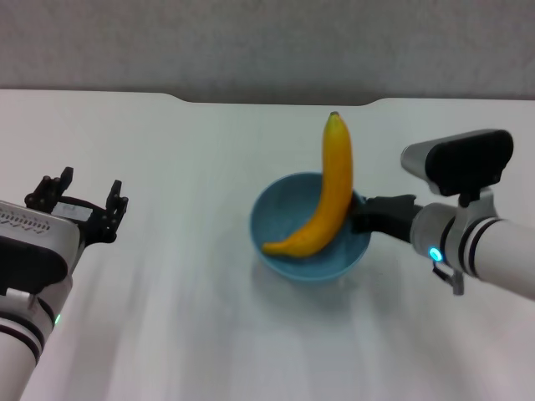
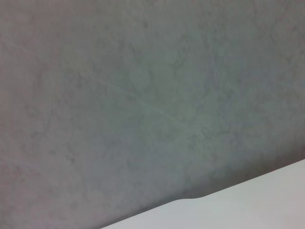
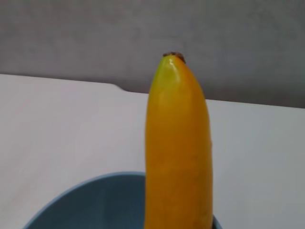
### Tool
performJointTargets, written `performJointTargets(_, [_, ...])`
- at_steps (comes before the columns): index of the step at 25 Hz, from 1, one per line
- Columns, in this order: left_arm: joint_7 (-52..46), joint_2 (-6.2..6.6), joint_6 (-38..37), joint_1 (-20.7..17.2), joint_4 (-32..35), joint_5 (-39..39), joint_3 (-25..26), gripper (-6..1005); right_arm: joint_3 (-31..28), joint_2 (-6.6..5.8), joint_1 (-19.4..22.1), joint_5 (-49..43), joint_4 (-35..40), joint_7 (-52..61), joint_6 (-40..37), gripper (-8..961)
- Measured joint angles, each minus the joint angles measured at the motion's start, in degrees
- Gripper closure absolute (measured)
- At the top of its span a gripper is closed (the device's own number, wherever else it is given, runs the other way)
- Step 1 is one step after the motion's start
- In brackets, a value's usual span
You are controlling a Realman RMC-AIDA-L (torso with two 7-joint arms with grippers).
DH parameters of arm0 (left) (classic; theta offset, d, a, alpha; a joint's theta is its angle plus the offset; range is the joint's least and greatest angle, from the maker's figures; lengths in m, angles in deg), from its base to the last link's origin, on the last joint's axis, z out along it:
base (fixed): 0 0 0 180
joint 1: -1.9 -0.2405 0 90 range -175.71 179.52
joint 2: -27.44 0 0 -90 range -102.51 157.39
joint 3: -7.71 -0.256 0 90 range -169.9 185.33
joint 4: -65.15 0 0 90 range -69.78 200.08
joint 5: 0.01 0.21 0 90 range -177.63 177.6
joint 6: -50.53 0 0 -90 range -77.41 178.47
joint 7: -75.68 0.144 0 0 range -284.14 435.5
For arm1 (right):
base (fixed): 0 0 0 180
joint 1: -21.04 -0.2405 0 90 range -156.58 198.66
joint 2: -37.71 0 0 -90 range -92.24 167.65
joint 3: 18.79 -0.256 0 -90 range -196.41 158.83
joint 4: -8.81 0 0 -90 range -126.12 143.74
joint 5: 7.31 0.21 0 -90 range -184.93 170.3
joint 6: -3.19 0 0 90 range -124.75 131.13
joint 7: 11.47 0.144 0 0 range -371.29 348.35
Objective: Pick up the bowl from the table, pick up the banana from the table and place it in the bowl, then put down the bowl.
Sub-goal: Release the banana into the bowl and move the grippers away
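The light-blue bowl [image 1: 292, 251] is at the middle of the white table [image 1: 167, 334]. Inside it lies the yellow banana [image 1: 333, 192], one end in the bowl's bottom and the dark-tipped end leaning out over the far right rim. My right gripper [image 1: 361, 215] is shut on the bowl's right rim. Whether the bowl rests on the table or hangs just above it I cannot tell. The right wrist view shows the banana [image 3: 178, 152] rising from the bowl [image 3: 95, 202] close up. My left gripper [image 1: 84, 199] stands open and empty, far left of the bowl.
The table's far edge has a shallow notch [image 1: 276, 102] with a grey wall [image 1: 267, 42] behind it. The left wrist view shows only that wall [image 2: 143, 95] and a corner of the table edge [image 2: 248, 205].
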Motion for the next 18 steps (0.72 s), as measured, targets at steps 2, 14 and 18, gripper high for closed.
performJointTargets(2, [-0.4,-0.03,0.0,0.1,0.1,0.0,-0.1,354,1.8,-0.01,1.6,0.4,-2.8,0.0,0.0,889])
performJointTargets(14, [-2.9,-0.04,-0.2,0.1,1.1,0.0,0.0,353,4.6,-0.31,7.5,0.4,-9.6,-0.1,2.3,888])
performJointTargets(18, [-3.3,-0.02,-0.7,-0.1,1.4,0.0,0.1,352,4.4,-0.28,8.4,0.5,-9.3,0.1,2.3,887])
